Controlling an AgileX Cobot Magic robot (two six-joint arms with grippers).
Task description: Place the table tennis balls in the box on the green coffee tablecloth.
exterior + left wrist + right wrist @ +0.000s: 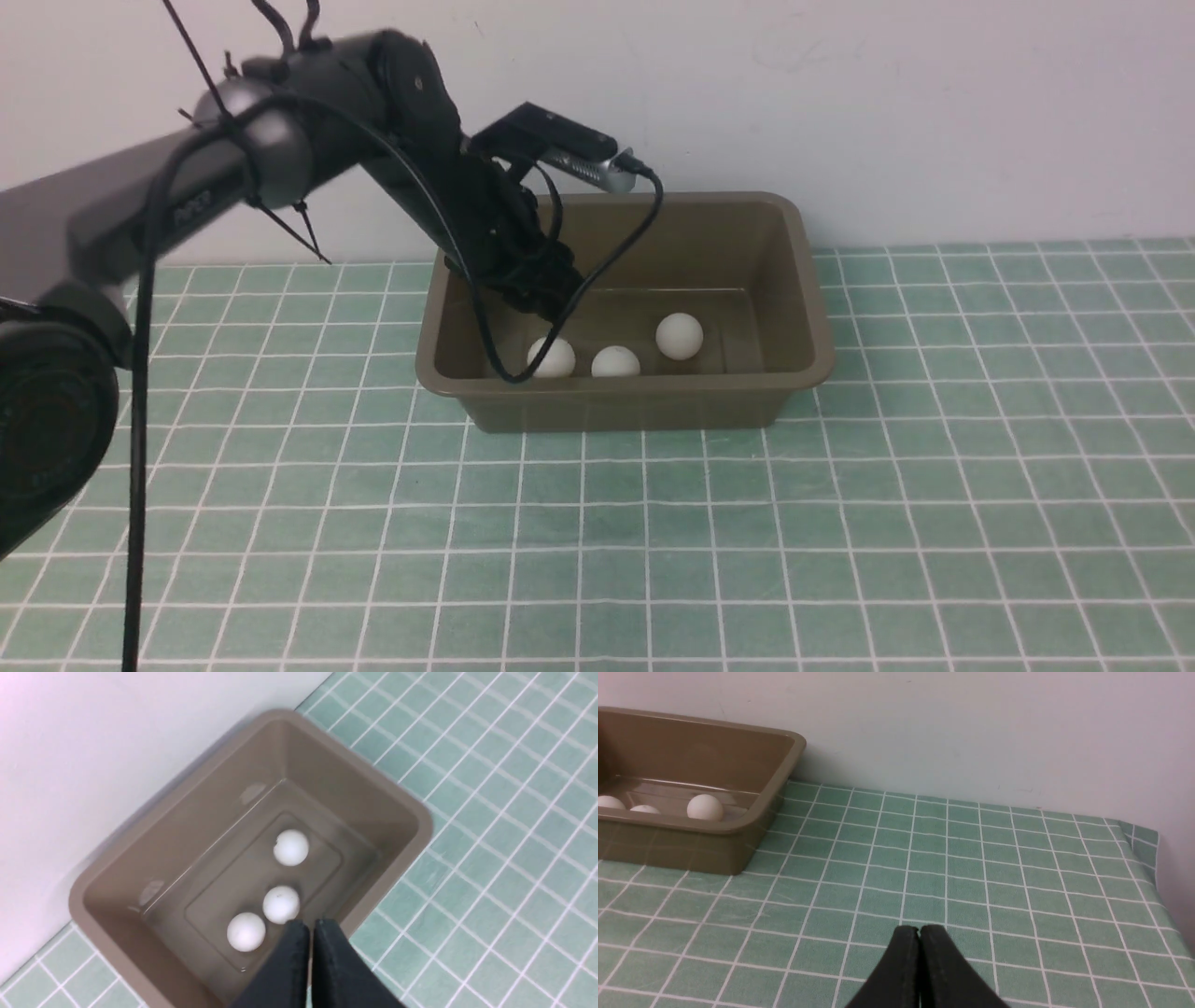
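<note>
Standing here and looking from the left, I see the left arm (140, 205) reaching in from that side and slanting down over the box (616, 406), with a black cable (621, 247) looping off its wrist into the box. The left gripper (310, 926) hangs above the left end of the box, clear of the floor. Its two black fingers (289, 952) are pressed together with only a hairline between them, and nothing is caught there.

Three white balls lie on the floor of the box below it. The left ball (552, 357) sits almost straight under the gripper, partly crossed by the cable from where I stand. The middle ball (615, 362) rests just beside it, a little to the gripper's right; whether the two touch I cannot tell. The right ball (679, 336) lies apart from that pair, farther to the gripper's right and a bit closer to the back wall of the box.

The box stands on the green tablecloth (840, 523), with its long back side close to the pale wall (934, 112) beyond the gripper.

Further right there is only checked cloth. The right gripper (919, 931) sits low over it, well apart from the box, which lies off to its left and ahead. Its fingers are clenched tip to tip and hold nothing. Past it, on its far right, the cloth's edge folds down at the table's end.
</note>
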